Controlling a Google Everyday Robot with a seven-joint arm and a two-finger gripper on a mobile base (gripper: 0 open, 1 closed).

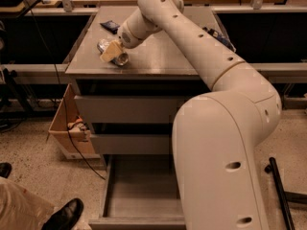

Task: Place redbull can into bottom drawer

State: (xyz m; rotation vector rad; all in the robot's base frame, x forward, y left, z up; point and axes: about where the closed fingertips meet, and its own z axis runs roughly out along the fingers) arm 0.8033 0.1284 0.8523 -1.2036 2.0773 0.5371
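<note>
The redbull can (121,59) lies on its side on the grey cabinet top (158,56), near the front left; its shiny silver ends show on either side of my gripper. My gripper (111,51) is down on the middle of the can, on the end of the long cream arm that reaches in from the right. The bottom drawer (139,223) is pulled open below, a deep grey tray that looks empty, with its right part hidden behind the arm's base.
A small flat dark blue packet (110,26) lies at the back left of the cabinet top, and a dark blue-and-white bag (218,36) lies at the right. The two upper drawers (124,108) are shut. A cardboard box (64,128) stands left of the cabinet, a person's shoe (64,214) is at the lower left, and a black pole (282,195) is at the right.
</note>
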